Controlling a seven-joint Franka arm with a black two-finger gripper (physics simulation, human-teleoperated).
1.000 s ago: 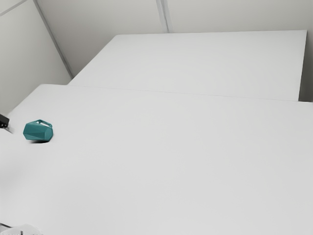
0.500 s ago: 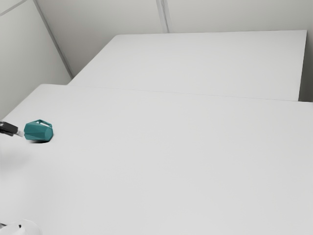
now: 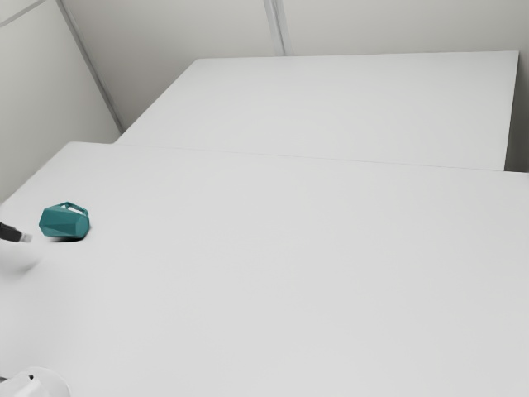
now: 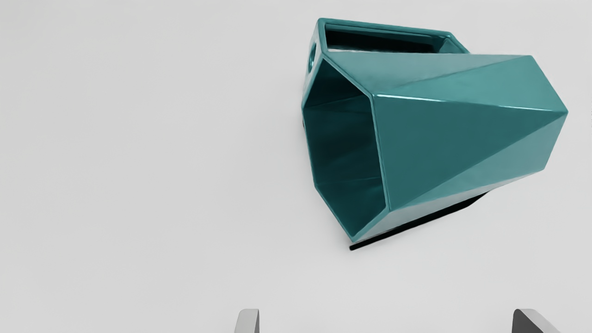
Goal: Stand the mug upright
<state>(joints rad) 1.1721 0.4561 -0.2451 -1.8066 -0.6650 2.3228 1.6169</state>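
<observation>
The mug is glossy teal, its body faceted into flat triangular planes with crisp edges, its open mouth a dark, many-sided hollow. It lies on its side on the smooth, matte white table, with a thin black strip of shadow beneath it. The angular handle runs along the mug's side farther from the gripper.

In the exterior view the gripper comes in just beside the mug, toward the exterior view's left of it, tilted slightly downward. Its 2 pale-tipped fingers stand wide apart, with nothing held between them.

Compared with 0.5 s ago, the gripper has drawn back from the mug and sits lower in the exterior view; the mug lies where it was, still tipped over.
</observation>
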